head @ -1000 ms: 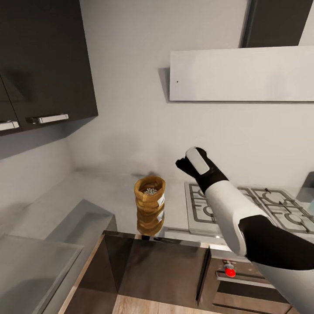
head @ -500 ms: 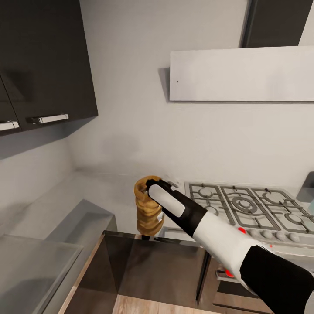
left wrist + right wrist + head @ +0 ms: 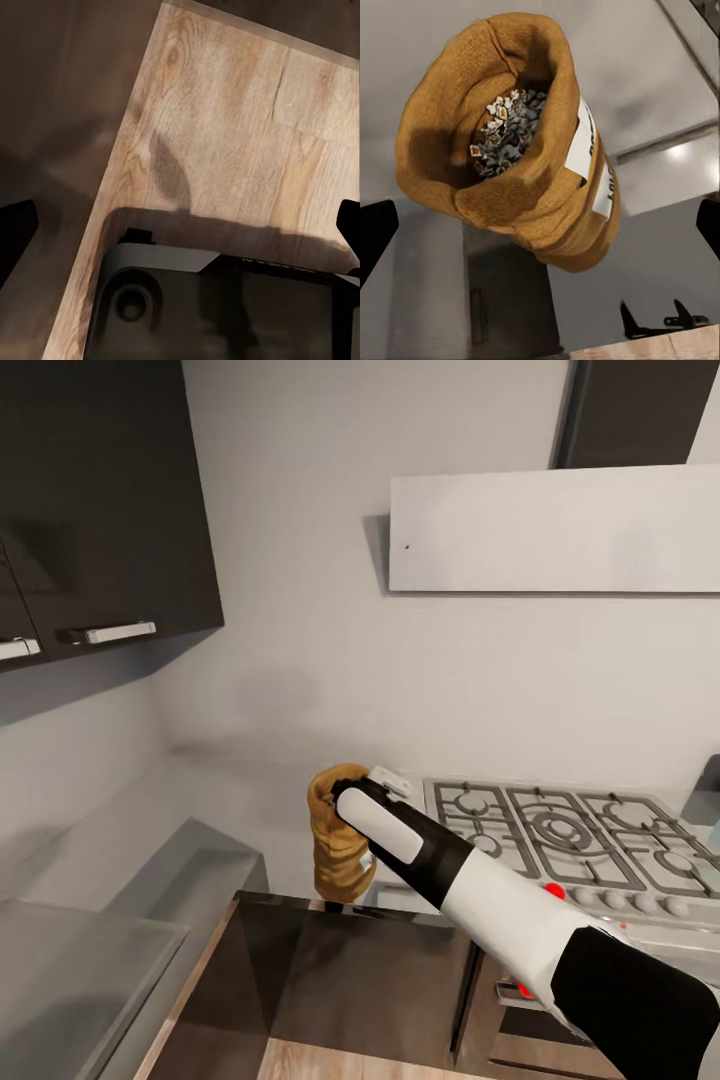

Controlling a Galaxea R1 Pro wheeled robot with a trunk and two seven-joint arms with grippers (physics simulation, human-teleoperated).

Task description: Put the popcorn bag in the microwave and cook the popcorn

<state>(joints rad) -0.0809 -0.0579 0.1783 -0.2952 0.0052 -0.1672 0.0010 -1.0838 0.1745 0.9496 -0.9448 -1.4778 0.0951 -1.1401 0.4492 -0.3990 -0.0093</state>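
The popcorn bag (image 3: 338, 830) is a crumpled orange-tan sack of coarse woven texture with a thick rolled rim and a white label on its side. It stands at the front edge of the bench (image 3: 250, 810), a glossy grey slab that mirrors the sack beneath it. Inside the open mouth lies the popcorn (image 3: 506, 127), a heap of small greyish-white grainy bits.

The right tool (image 3: 385, 785) sits against the bag's rim on the side facing the gas hob (image 3: 560, 835). One dark finger with a white pad lies across the near face of the sack and a white finger shows behind it. The wrist view has the sack between the two dark fingertips at the frame edges, but whether the pads press it cannot be told.

Beside the bag away from the hob, the bench runs bare toward the corner wall. Above it hang dark wall cabinets (image 3: 100, 500) with pale bar handles.

The left tool (image 3: 180, 225) points down at the plank floor (image 3: 225, 127), its fingertips spread wide with nothing between them.
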